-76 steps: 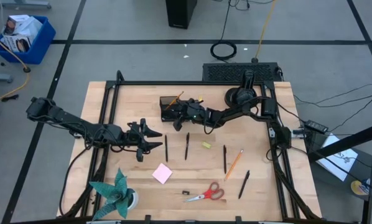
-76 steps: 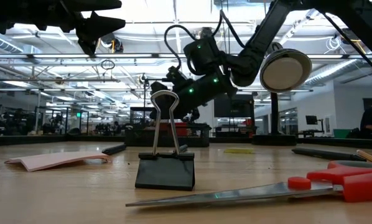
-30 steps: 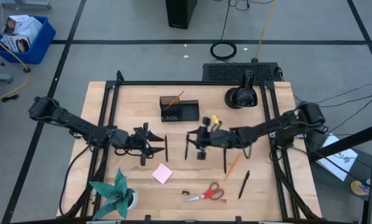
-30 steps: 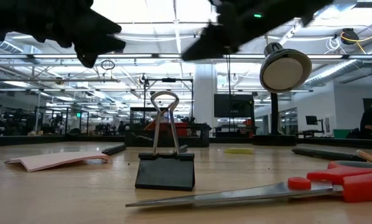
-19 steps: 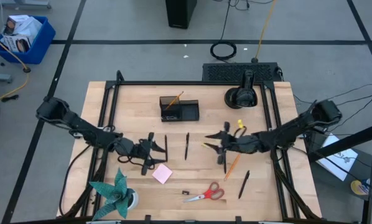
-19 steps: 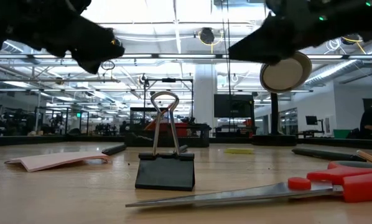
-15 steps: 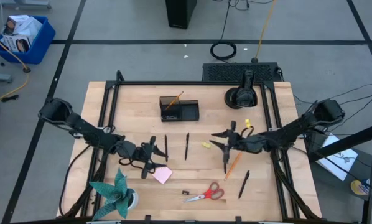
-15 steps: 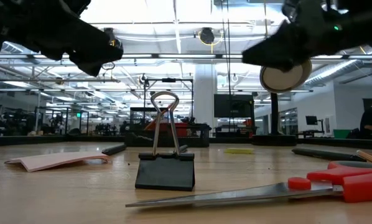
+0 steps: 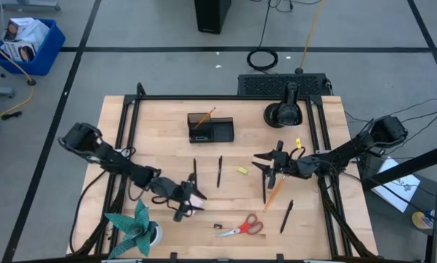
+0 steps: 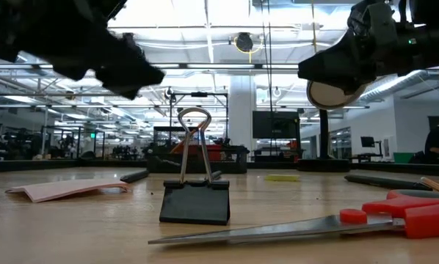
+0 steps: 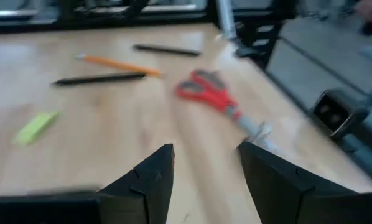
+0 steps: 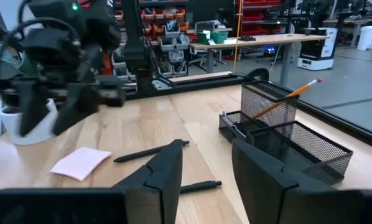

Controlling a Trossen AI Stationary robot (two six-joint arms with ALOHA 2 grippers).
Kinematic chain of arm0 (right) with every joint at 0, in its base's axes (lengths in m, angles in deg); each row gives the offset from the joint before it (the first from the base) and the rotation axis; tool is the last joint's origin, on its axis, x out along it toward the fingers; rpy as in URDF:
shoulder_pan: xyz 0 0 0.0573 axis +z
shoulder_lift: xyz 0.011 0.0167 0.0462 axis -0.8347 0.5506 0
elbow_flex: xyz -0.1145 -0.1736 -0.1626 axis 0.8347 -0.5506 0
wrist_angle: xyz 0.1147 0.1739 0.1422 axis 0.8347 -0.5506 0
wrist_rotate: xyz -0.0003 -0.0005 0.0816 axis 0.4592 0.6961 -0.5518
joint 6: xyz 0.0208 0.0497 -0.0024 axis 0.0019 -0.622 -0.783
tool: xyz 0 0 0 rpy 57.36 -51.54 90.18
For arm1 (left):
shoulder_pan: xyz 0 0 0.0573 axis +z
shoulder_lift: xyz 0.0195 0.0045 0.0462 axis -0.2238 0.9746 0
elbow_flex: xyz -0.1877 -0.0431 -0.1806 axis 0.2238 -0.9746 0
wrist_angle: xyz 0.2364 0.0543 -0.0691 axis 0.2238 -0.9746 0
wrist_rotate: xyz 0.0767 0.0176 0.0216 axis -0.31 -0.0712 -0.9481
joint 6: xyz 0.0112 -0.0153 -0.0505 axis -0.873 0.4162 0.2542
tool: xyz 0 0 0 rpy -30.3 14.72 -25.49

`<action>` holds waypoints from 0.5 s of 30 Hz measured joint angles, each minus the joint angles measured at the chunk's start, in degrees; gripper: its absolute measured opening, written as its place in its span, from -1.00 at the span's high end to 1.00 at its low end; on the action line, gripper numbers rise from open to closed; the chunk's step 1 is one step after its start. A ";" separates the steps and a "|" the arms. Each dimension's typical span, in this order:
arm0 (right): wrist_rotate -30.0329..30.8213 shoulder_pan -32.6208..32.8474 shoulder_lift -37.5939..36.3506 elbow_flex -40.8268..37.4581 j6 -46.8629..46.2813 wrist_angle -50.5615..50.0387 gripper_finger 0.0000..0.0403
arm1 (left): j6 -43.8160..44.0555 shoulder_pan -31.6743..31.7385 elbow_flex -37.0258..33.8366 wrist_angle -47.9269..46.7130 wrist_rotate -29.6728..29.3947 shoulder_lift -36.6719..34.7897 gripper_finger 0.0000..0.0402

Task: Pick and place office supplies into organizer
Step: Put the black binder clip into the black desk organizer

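Both tools are spread and empty: the left tool has moved down over the pink sticky-note pad, probably heading for the black binder clip. Meanwhile the right tool has left the organizer and now hovers above a black pen on the surface.

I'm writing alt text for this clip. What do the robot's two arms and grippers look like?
Both are dark, slim, jointed arms with black cables looped alongside. The left gripper and right gripper each end in two black, angular, tapering fingers. A yellow tag sits on the right arm near its wrist; no other markings are legible.
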 joint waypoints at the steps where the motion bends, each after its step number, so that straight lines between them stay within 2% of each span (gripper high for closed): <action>1: 0.01 0.00 0.00 0.00 -0.02 0.26 0.35 | 0.00 -0.11 1.29 -0.03 1.58 1.10 0.05; 3: -0.03 0.00 0.00 0.00 0.00 0.31 0.35 | -0.38 -0.58 3.81 -1.31 3.43 2.99 0.05; 9: -0.04 0.00 0.00 0.00 0.15 -0.18 0.35 | -0.67 -1.18 11.20 -8.53 3.42 8.07 0.05; 15: -0.03 0.00 0.00 0.02 0.15 -0.36 0.35 | 0.86 -2.07 14.72 -9.00 3.33 11.66 0.05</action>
